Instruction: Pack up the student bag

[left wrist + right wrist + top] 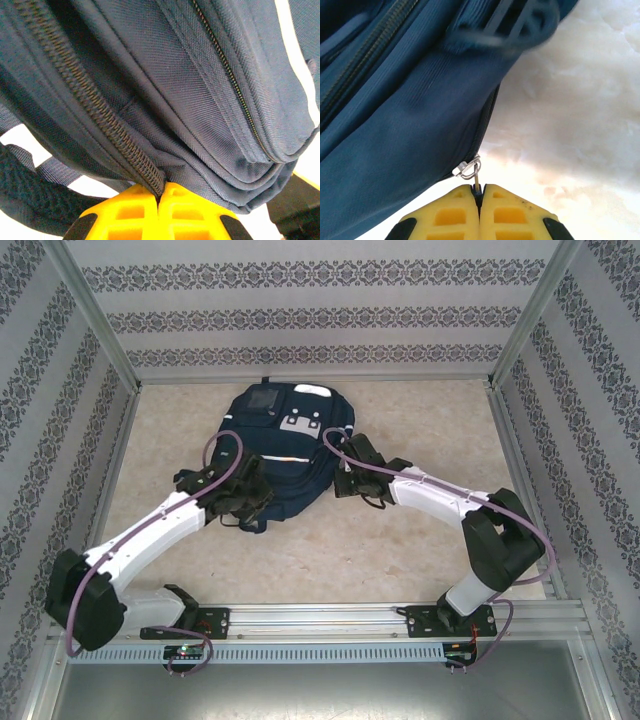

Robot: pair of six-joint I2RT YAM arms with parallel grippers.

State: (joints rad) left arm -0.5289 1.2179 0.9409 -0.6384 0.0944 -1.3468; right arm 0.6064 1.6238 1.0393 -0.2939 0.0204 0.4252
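**A:** Where's the student bag?

**B:** Flat on the table, mid-width, nearer the far edge. Its patched top end points at the far edge and its bottom end points toward the arm bases.

**A:** Left gripper?

**B:** At the bag's near-left corner. The yellow fingers are pressed together, pinching the end of the coarse zipper, which runs straight into the seam between them. A finer zipper sits further right on the panel, apart from the tips. A dark mesh strap lies under the bag, lower left.

**A:** Right gripper?

**B:** On the bag's near-right side. The fingers are squeezed tight on the zipper pull. The metal ring sits just above the tips and the thin tab is nipped between them. There's bare table to the right of it.

**A:** Compartments open or closed?

**B:** The zippers in view look closed. Fabric is bunched at the left grip.
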